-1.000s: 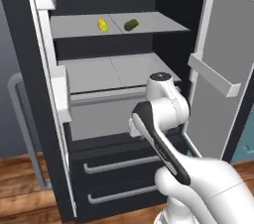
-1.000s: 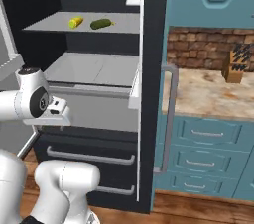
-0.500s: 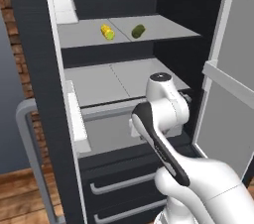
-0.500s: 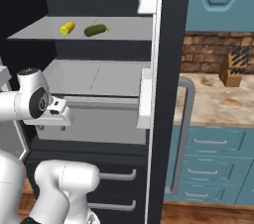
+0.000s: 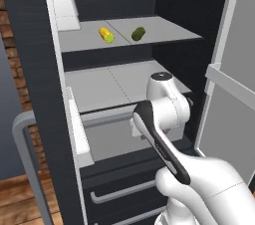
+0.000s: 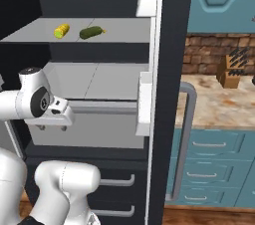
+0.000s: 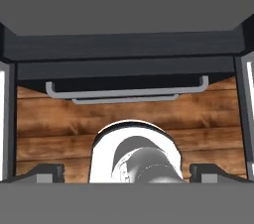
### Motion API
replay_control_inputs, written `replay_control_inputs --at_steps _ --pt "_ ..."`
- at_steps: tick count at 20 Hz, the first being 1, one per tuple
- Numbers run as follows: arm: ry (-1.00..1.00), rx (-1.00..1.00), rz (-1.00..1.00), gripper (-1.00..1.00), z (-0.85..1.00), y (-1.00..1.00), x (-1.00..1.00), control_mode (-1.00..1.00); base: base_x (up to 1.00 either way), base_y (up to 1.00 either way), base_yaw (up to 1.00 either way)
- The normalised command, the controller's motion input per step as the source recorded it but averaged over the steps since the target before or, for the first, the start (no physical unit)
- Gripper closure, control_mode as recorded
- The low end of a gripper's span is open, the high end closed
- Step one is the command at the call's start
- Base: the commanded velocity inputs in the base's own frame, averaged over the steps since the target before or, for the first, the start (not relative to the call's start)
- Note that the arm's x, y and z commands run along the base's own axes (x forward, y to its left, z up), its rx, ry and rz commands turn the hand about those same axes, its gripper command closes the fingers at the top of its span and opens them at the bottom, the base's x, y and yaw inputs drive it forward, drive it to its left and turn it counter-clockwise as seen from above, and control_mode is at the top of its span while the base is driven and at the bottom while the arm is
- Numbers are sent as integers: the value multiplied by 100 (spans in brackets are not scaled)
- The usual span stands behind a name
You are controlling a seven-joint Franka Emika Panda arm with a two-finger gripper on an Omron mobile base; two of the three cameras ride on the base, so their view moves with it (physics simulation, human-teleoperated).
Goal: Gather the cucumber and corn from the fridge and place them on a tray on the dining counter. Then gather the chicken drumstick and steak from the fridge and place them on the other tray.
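Left base view: the arm is folded in front of the open fridge (image 5: pixel 35 45), wrist turned down, gripper (image 6: pixel 52 128) pointing floorward with jaws spread wide — empty. The corn (image 5: pixel 106 35) and cucumber (image 5: pixel 138 33) lie side by side, apart, on the upper shelf (image 5: pixel 164 29) — well above the gripper.

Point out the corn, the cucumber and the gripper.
corn (image 5: pixel 106 35), left base view, middle of the yellow cob on the upper fridge shelf.
cucumber (image 6: pixel 91 32), right base view, middle of the dark green body, beside the corn.
gripper (image 7: pixel 127 174), hand view, midway between its two wide-apart fingertips.
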Motion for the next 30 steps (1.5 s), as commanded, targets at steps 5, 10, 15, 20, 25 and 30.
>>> replay_control_inputs --at_steps 5,10,15,20,25,30 --pt "0 0 0 -100 0 0 0 100 0 0 0" --pt "-4 0 0 -100 7 0 -4 -100 0 0 0" --pt "-15 0 0 -100 69 -3 -2 -100 0 0 0" --pt "-39 1 0 -100 73 -19 2 -100 0 0 0" --pt "-38 6 0 -100 63 0 1 -100 0 0 0" --pt "-15 6 -2 -100 84 -11 17 -100 0 0 0"
